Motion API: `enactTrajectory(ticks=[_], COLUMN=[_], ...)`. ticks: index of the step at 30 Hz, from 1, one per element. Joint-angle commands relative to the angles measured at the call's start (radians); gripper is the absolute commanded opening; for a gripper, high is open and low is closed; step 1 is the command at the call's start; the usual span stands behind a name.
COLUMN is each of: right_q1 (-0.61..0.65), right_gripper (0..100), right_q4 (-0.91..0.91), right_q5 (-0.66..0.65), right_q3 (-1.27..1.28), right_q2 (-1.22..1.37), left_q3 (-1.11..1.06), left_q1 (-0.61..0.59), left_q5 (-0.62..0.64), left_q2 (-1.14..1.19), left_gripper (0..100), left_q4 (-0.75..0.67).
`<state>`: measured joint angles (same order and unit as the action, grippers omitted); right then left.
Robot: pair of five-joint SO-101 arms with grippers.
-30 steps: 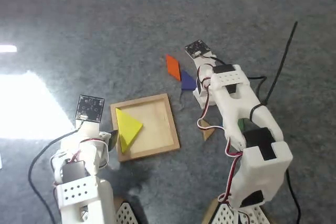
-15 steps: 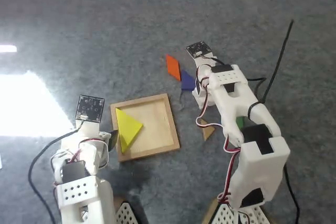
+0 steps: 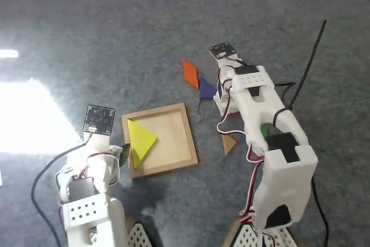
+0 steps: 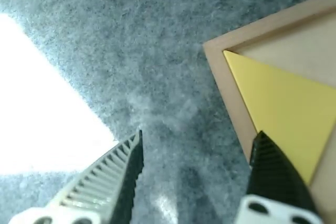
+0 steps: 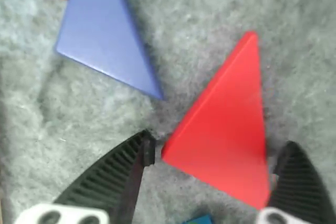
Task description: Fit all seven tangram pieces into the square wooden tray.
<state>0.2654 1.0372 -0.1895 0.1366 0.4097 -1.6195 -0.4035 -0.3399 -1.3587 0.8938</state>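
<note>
right claw (image 5: pixel 220 148) | jaws apart, straddling the red triangle (image 5: pixel 231 124) | triangle flat on the mat beside the blue triangle (image 5: pixel 105 35), outside the tray (image 3: pixel 155 111) | one corner near one finger, opposite edge by the other | left claw (image 4: pixel 199 136) apart at the tray corner, farther off

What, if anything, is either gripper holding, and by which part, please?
Nothing is held. The right gripper is open with a finger on each side of the red triangle, not clamped on it; the left gripper is open beside the tray.
</note>
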Motion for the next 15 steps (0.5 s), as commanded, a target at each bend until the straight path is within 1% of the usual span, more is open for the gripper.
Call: enactTrajectory(ticks=[1,3,7,12,15], right_q1=[-0.021,-0.021,-0.021,-0.021,-0.021], right_gripper=[20.9,18.6,20.3,14.9,14.0], right_q4=[0.001,0.001,0.002,0.004,0.015], right_q5=[0.009,0.012,0.008,0.005,0.005], right_q3=[-0.043,-0.043,-0.041,-0.038,-0.038], right_q2=[-0.004,-0.004,-0.004,-0.015,-0.035], left_q3=[0.010,0.010,0.010,0.010,0.010], left_q1=[0.000,0.000,0.000,0.000,0.000], left_q5=[-0.008,-0.008,-0.008,-0.008,-0.008], left_q2=[0.005,0.005,0.005,0.005,0.005], left_gripper=[32,32,32,32,32], left_q4=[-0.023,-0.023,-0.023,-0.025,-0.025])
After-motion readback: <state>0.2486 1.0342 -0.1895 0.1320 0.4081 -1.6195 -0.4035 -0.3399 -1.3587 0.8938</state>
